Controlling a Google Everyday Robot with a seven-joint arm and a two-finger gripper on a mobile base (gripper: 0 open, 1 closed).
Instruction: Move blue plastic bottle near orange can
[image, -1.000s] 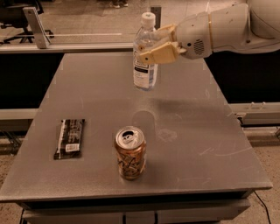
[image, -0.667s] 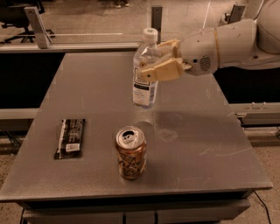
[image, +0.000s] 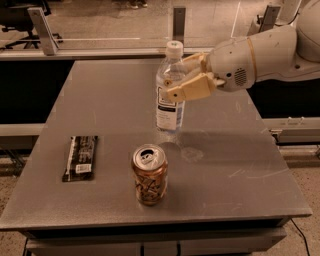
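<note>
The blue plastic bottle is clear, upright, with a white cap and a white-and-dark-blue label. My gripper comes in from the right and is shut on the bottle's middle, one tan finger across its front. The bottle's base is at or just above the grey table; I cannot tell if it touches. The orange can, copper with a dark scribbly pattern and silver top, stands upright in front of the bottle, a short gap between them.
A flat black snack wrapper lies on the left of the table. The white arm reaches over the table's right side. A metal rail runs behind the far edge of the table.
My gripper has carried the bottle down and toward the front of the table, closer to the can. The can and wrapper have not moved.
</note>
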